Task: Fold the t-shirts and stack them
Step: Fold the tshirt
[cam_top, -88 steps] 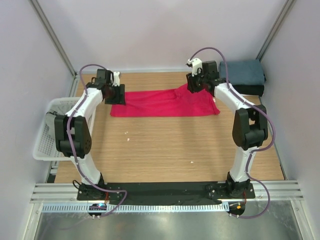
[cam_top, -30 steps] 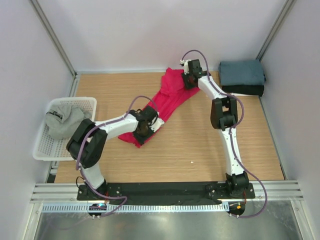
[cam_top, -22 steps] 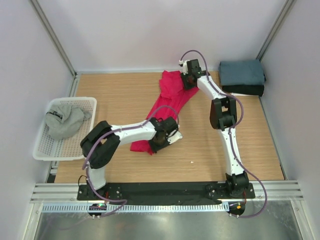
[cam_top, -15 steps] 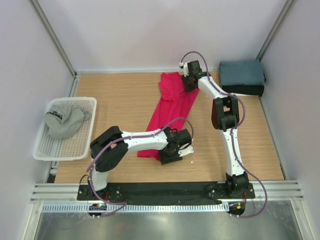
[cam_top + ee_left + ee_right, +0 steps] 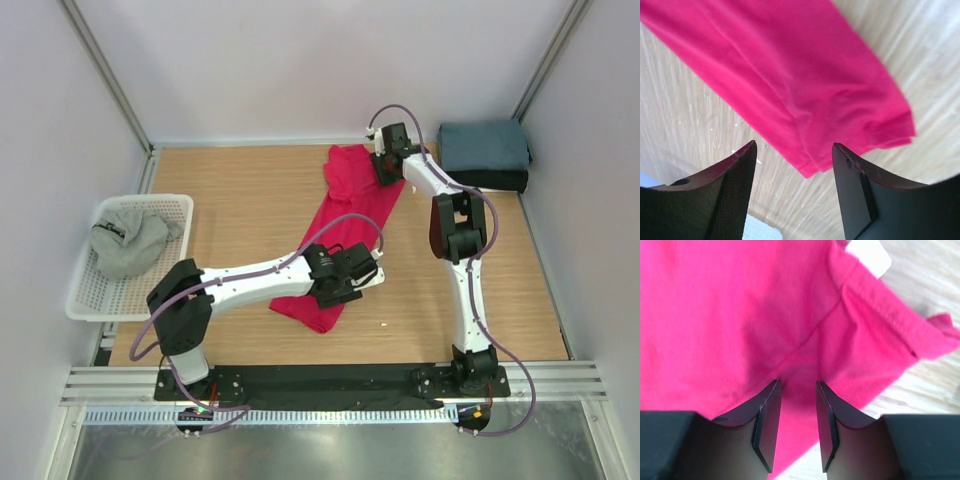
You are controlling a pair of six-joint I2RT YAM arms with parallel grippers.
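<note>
The red t-shirt [image 5: 345,235] lies as a long diagonal strip on the wooden tabletop [image 5: 250,190]. Its far end lies under the right pincer [image 5: 796,385], whose jaws are partly open over the puckered cloth. The left pincer [image 5: 792,150] hangs above the near hem with its jaws well apart and nothing between them.

The step looks like straightening the strip before a fold. It would go best with the far end anchored and the near corners drawn out evenly (the hem looks bunched), so no crease gets folded in.

A slate-blue t-shirt [image 5: 483,145] sits folded on a black t-shirt [image 5: 500,180] in the far right corner. A grey t-shirt [image 5: 125,245] lies crumpled in the white basket [image 5: 175,205] at the left edge. Pale walls [image 5: 300,70] enclose the space.
</note>
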